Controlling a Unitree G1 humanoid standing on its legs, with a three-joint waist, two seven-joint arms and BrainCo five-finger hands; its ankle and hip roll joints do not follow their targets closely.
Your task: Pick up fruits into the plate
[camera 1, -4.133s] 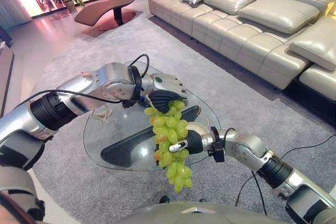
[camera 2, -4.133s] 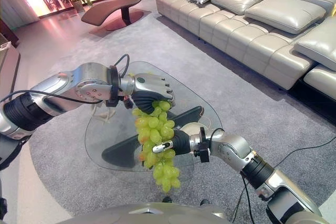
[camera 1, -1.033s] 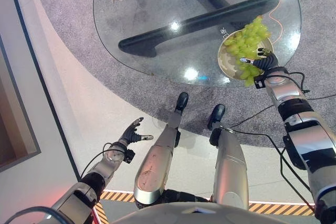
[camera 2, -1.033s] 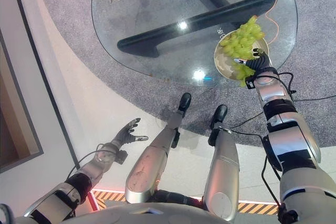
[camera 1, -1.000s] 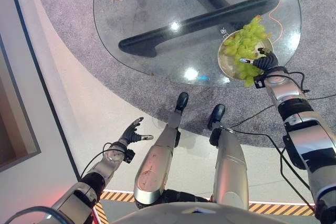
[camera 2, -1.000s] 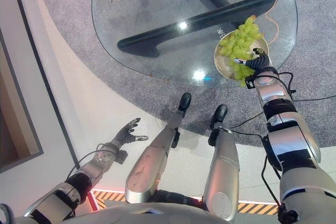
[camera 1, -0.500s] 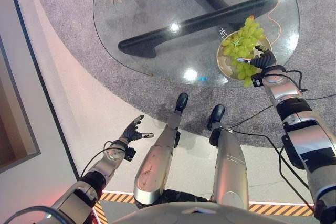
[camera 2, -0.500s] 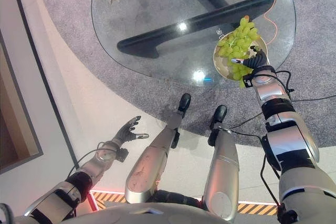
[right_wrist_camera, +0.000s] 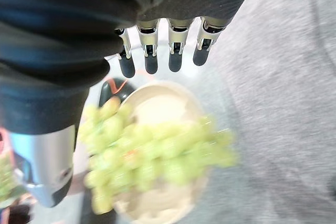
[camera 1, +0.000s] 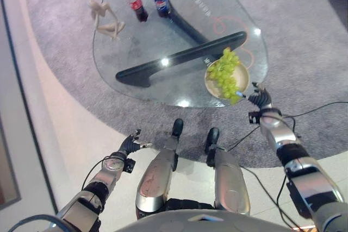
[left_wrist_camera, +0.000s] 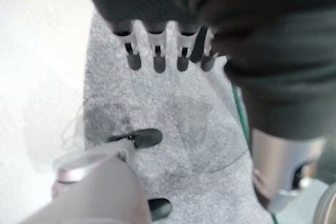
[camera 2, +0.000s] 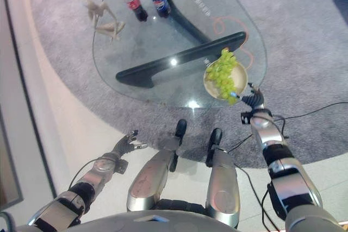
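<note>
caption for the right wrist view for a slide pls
Open right hand above a bunch of green grapes lying in the plate.

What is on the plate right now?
A bunch of green grapes lies across the plate, its near end hanging over the rim toward the open right hand. The grapes cover the plate's middle, so anything beneath them cannot be seen.

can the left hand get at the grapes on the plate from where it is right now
Probably not. The left hand hangs open high over the floor, well off the glass table, while the grapes lie on the plate beside the right hand.

L robot hand open over grey carpet.
</note>
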